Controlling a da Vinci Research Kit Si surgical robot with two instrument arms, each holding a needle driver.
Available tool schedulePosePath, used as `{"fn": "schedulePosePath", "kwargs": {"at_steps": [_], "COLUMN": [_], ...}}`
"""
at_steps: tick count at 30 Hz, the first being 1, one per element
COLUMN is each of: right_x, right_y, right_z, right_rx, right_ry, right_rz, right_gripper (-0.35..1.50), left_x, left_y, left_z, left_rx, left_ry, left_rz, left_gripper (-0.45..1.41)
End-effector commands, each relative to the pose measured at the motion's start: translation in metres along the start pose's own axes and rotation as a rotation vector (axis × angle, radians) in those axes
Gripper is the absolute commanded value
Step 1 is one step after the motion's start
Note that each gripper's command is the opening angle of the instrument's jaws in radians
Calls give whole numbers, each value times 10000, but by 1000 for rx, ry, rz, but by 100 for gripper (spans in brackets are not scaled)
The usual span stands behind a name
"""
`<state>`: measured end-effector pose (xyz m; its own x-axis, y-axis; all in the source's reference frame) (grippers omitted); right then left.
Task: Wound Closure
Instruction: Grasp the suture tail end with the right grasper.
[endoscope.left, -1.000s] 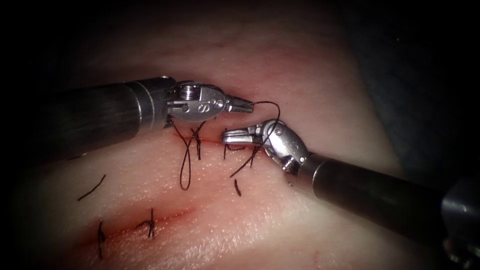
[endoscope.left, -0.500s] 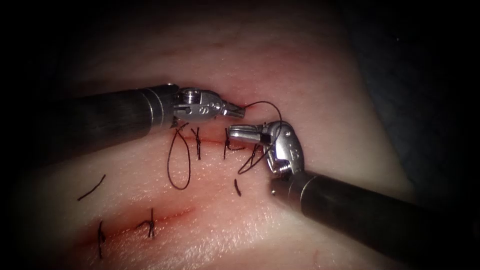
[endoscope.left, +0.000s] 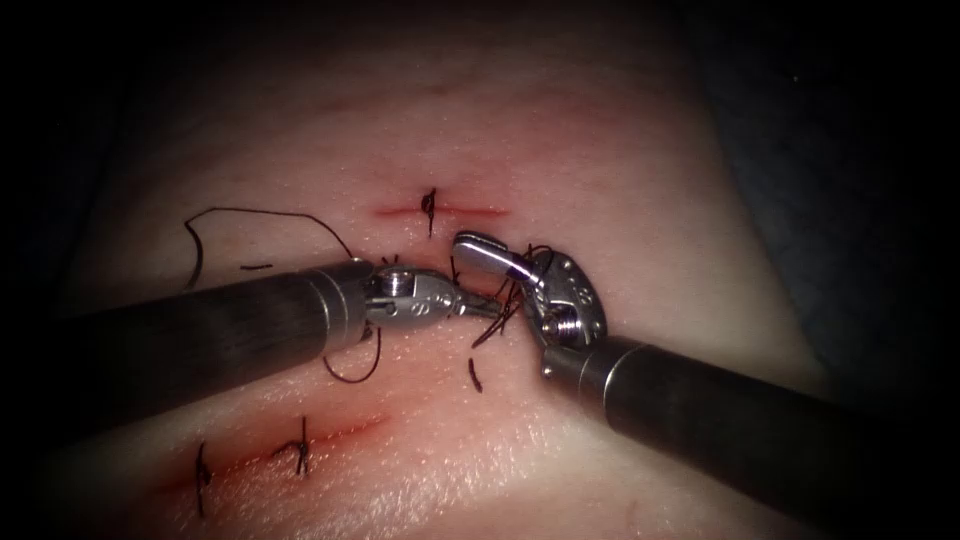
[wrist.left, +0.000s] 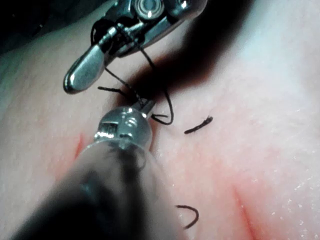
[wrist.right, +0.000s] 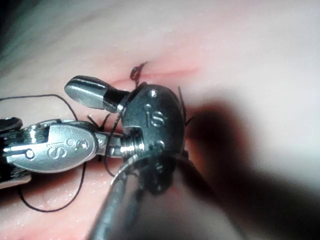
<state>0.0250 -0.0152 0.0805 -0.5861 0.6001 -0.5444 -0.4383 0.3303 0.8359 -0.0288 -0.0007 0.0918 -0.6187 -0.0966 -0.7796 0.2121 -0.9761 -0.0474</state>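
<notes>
Black thread (endoscope.left: 497, 326) is wrapping the closed, empty right end effector (endoscope.left: 465, 243) now that the left end effector (endoscope.left: 478, 308), gripping it, has dropped alongside; needle (endoscope.left: 192, 250) is lying loose behind.

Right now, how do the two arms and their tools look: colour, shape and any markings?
Both arms are long, dark, round shafts, each with a pale metal collar. The left tool and right tool are small, shiny silver wristed heads with screws and pins; the jaws are narrow with rounded tips. Each head bears an engraved "S".

Left tool (endoscope.left: 478, 305) jaws closed, tip just beside the right tool (endoscope.left: 475, 245); right wrist bent leftward, jaws closed.
</notes>
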Motion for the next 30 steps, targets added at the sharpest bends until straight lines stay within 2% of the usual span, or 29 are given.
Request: {"fn": "schedulePosePath", "kwargs": {"at_steps": [1,3,4,5,6,8,9,12,17,21,26,27,30], "right_x": [-9,-12,-15,-15,-16,-17,-17,-18,-10,-8,-19,-26,-36], "right_y": [3,6,8,8,11,14,15,17,26,33,50,56,61], "right_z": [4,-3,-8,-8,-13,-19,-24,-35,-53,-54,-46,-42,-37], "right_rx": [-43,-104,-165,-165,-230,-276,-297,-339,-399,-443,-479,-487,-490], "right_ry": [11,30,44,44,48,42,38,25,37,46,-10,-47,-98], "right_rz": [0,2,-9,-9,-31,-51,-56,-89,-127,-118,-99,-75,-43], "right_gripper": [-6,5,50,50,87,90,83,83,92,90,94,95,89], "left_x": [-1,-1,-1,-1,-1,-1,0,2,5,7,8,8,7], "left_y": [-2,4,9,9,13,16,18,20,17,15,13,12,12], "left_z": [8,10,11,11,12,12,12,12,14,19,21,21,22], "left_rx": [-2,-3,-1,-1,0,-4,-3,-8,-7,-8,-9,-9,-12], "left_ry": [-6,-9,-11,-11,-12,-15,-16,-20,-20,-25,-21,-21,-22], "left_rz": [7,7,5,5,9,11,12,13,10,7,5,5,5], "left_gripper": [-45,-45,-45,-45,-45,-45,-45,-45,-45,-45,-45,-45,-45]}}
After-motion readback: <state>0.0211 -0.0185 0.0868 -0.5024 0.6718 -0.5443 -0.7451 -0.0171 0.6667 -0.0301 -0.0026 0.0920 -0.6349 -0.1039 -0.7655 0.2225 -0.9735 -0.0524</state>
